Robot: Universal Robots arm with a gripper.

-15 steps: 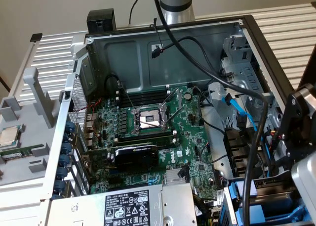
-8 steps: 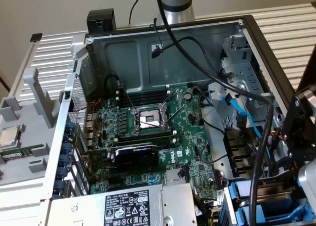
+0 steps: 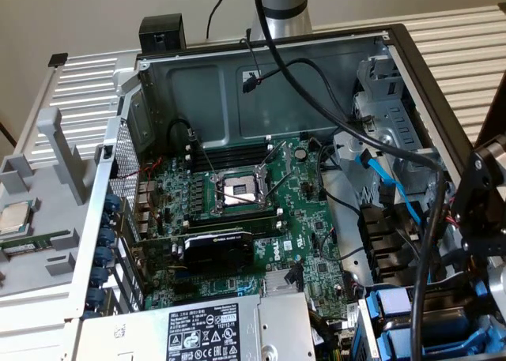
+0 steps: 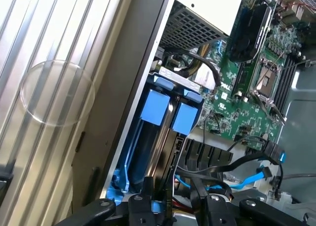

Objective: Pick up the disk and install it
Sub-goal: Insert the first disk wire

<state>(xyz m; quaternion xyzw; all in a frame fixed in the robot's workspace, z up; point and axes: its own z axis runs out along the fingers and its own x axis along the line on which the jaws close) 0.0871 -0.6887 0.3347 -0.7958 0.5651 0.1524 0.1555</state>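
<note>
Your black gripper's [image 4: 170,213] jaws: can't tell if clamped or slack, lined up over the silver hard drive in bright blue plastic carrier [image 4: 156,107]. Drive stands edgewise in the open grey metal computer case's [image 3: 198,84] bay, exterior view's lower right, presumably so it slides down its slot.

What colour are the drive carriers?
The carriers are bright blue; the wrist view shows them best.

- Ribbed white desk [image 3: 83,88] carries it all.
- Open case [image 3: 213,88] lies flat on it.
- Grey tray [image 3: 39,195] sits just beside the case, exterior view's left.
</note>
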